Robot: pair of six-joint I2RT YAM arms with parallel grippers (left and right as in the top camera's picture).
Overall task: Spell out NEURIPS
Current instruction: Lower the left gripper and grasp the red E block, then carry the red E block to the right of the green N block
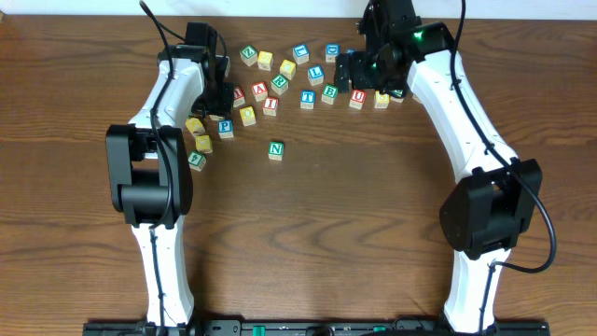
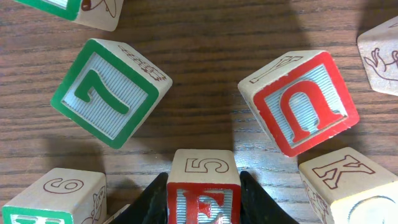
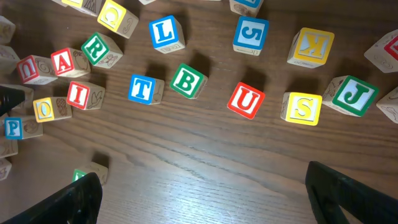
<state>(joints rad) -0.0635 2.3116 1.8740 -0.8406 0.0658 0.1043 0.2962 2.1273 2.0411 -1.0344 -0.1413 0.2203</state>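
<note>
My left gripper [image 1: 222, 97] [image 2: 203, 208] is part open around the red E cube [image 2: 203, 200], its black fingers [image 2: 149, 205] at both sides; the arm hides this cube from overhead. Just beyond it lie a red U cube [image 2: 305, 102] and a green 7 cube [image 2: 112, 92]. The green N cube [image 1: 275, 149] sits alone toward the table's middle. My right gripper [image 1: 359, 73] [image 3: 214, 196] hangs open over bare wood, nothing between its fingers. Beyond it are green R [image 3: 94, 48], red I [image 3: 79, 94], blue P [image 3: 13, 127], another red U [image 3: 245, 99] and yellow S [image 3: 303, 107].
Other cubes crowd the far half of the table: red A [image 3: 65, 62], blue T [image 3: 141, 89], green B [image 3: 185, 79], blue L [image 3: 165, 32], blue 5 [image 3: 250, 34], yellow K [image 3: 311, 45], green J [image 3: 354, 94]. Yellow cubes [image 1: 199, 133] lie by the left arm.
</note>
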